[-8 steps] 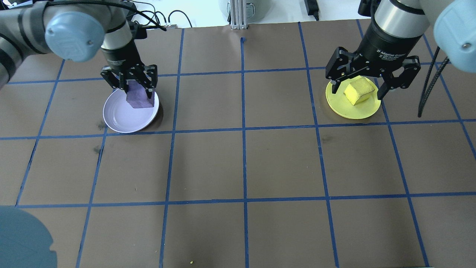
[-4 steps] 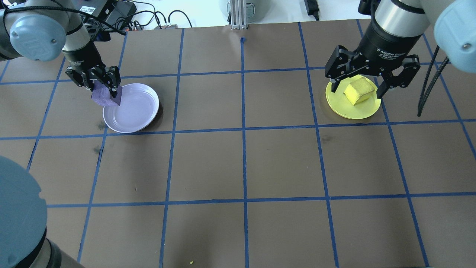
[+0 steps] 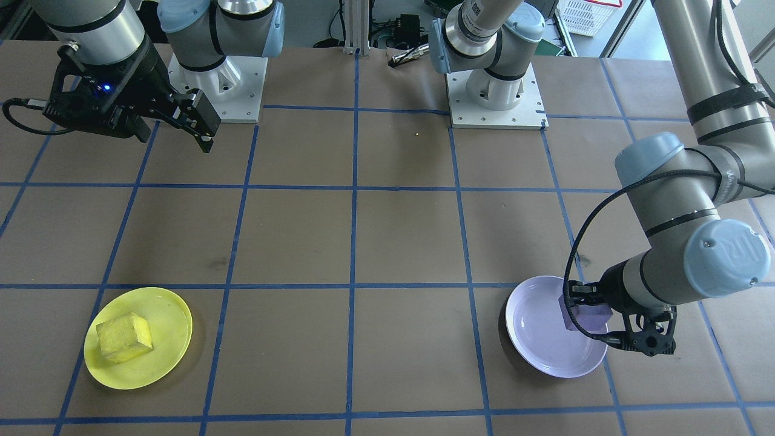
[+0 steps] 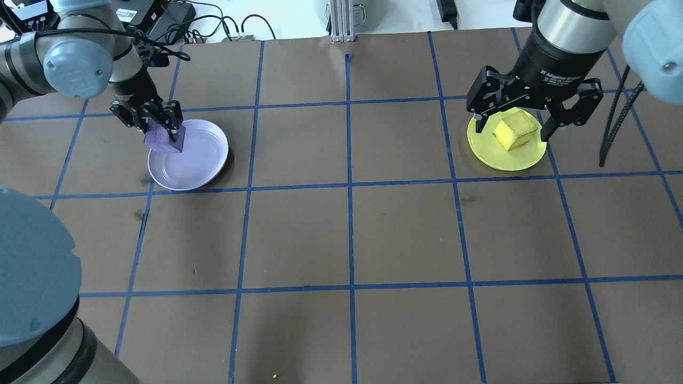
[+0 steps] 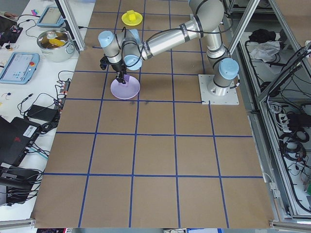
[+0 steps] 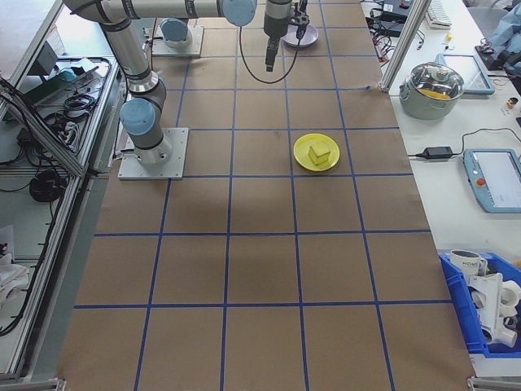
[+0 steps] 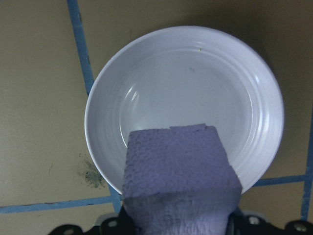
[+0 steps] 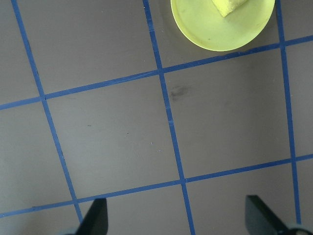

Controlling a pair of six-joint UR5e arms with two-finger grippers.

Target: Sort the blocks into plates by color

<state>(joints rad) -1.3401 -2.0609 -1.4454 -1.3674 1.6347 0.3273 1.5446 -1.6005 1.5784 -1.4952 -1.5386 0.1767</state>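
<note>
Since half a second ago, the left gripper [image 4: 160, 128] has shifted back toward the lavender plate [image 4: 200, 162], its fingers pinching the purple block [image 4: 164, 140] over the rim. Fingers spread, the right gripper [image 4: 515, 120] hangs high and to one side of the yellow block [image 4: 515, 130] lying on the yellow plate [image 4: 520, 157].

One block [image 4: 515, 131] on the right plate [image 4: 507, 158]; the other block [image 4: 161, 140] (gripper-held [image 4: 158, 124]) over the left plate's [image 4: 192, 165] rim

Open table [image 4: 352, 234] between plates [image 4: 188, 154]
</note>
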